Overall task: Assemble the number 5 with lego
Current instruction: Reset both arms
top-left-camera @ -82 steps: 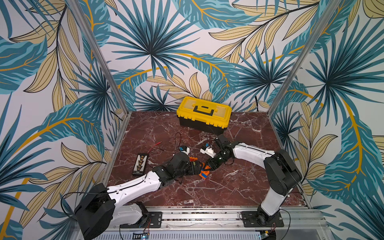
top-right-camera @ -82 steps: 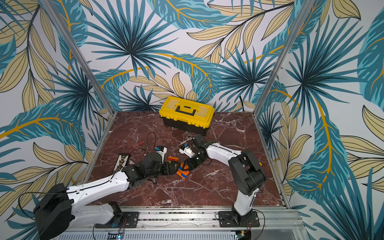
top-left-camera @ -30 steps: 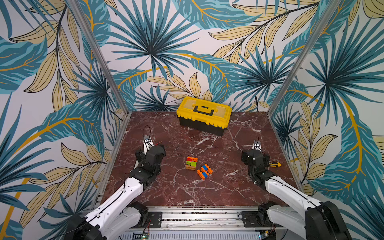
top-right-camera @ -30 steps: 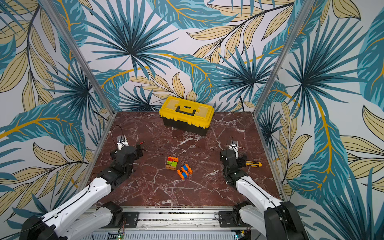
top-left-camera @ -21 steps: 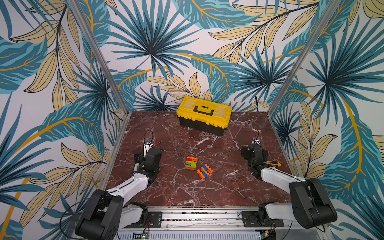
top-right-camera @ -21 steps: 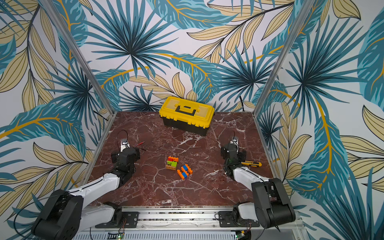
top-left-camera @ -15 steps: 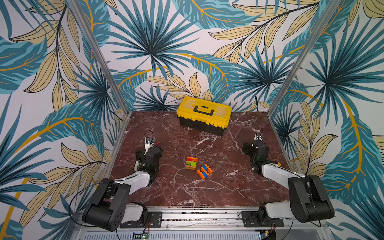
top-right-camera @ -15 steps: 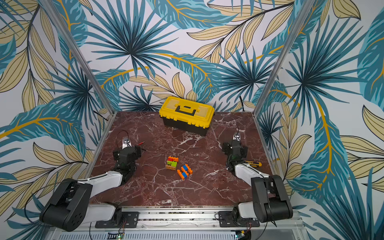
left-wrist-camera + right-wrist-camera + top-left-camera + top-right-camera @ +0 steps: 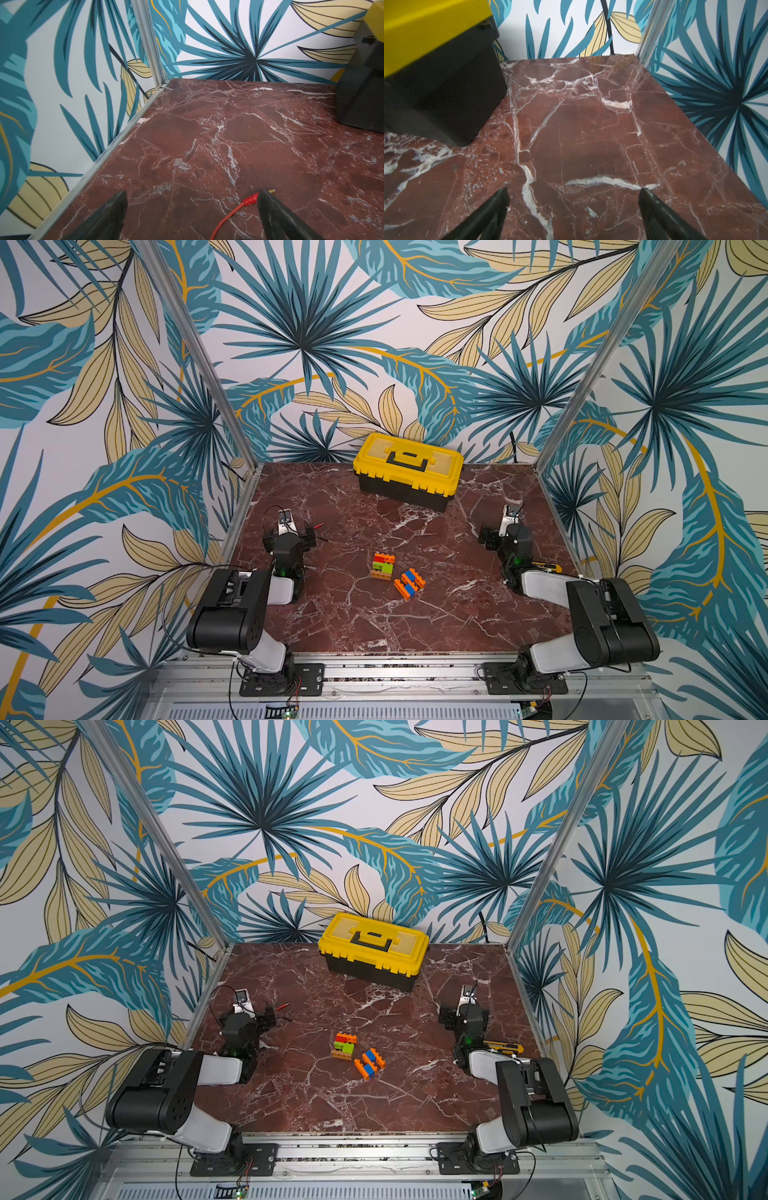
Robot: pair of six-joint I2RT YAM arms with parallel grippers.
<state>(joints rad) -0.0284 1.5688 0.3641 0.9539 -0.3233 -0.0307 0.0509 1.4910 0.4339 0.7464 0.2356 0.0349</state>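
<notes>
Sitting near tabletop (image 9: 415, 626) centre: lego stack (image 9: 383, 566), red-orange-lime-tan, just beside orange-blue lego slab (image 9: 409, 583). Likely light, rigid, glossy plastic; studded tops, joints may pop. Pinch across flat long sides. Tabletop smooth red marble pattern; bricks could skid. Empty, wide apart: left fingers (image 9: 112, 212) near left edge, right fingers (image 9: 494, 209) near right edge.

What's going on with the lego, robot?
Left gripper open, empty. Right gripper open, empty. Lego in two clumps mid-table, not joined. Red wire beside left gripper.

Both arms (image 9: 286, 556) back from lego (image 9: 383, 568)
</notes>
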